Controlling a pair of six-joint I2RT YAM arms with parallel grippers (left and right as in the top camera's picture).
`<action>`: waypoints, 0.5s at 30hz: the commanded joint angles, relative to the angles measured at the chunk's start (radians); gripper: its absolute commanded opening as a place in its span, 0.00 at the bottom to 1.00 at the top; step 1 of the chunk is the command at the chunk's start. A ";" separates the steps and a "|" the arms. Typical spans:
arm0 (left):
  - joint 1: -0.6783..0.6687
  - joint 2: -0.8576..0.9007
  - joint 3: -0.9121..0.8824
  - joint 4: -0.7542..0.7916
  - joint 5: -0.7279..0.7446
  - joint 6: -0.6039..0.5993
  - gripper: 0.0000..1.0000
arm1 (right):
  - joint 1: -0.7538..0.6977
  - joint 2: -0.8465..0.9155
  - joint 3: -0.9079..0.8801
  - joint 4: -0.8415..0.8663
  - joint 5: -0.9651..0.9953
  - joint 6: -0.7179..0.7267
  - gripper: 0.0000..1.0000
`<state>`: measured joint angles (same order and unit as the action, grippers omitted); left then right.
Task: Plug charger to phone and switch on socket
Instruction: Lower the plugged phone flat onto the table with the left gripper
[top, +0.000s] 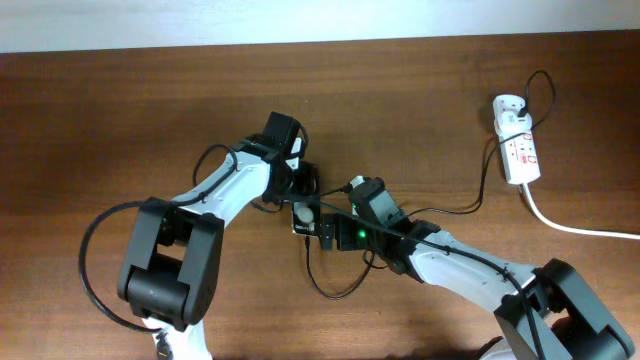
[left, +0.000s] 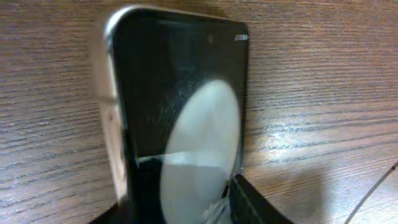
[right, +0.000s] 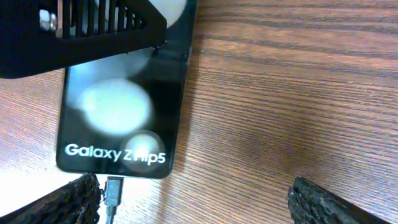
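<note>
At the middle of the table (top: 120, 100) the left gripper (top: 302, 193), grip unreadable, covers the top of the phone (right: 118, 118); the right gripper (right: 199, 208) gapes wide, charger tip (right: 114, 191) at the phone's bottom edge.

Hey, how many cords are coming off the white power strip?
2. From the power strip, a thick white cord runs off to the right, and the thin black charger cable loops left toward the phone. None seems hidden.

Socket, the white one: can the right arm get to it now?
Probably yes. The right fingers are open and empty by the phone, and only bare table and the thin charger lie between them and the socket.
</note>
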<state>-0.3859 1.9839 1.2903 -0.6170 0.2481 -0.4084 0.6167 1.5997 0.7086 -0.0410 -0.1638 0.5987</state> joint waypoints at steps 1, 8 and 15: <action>0.000 -0.019 -0.001 0.002 -0.037 0.008 0.41 | -0.005 -0.023 0.002 0.003 -0.002 0.000 0.99; 0.000 -0.019 -0.001 0.003 -0.036 0.008 0.43 | -0.005 -0.023 0.002 0.003 -0.002 0.000 0.99; 0.000 -0.019 -0.001 0.006 -0.037 0.008 0.44 | -0.005 -0.023 0.002 0.003 -0.002 0.000 0.99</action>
<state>-0.3859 1.9839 1.2903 -0.6144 0.2192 -0.4084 0.6167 1.5997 0.7086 -0.0406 -0.1638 0.5987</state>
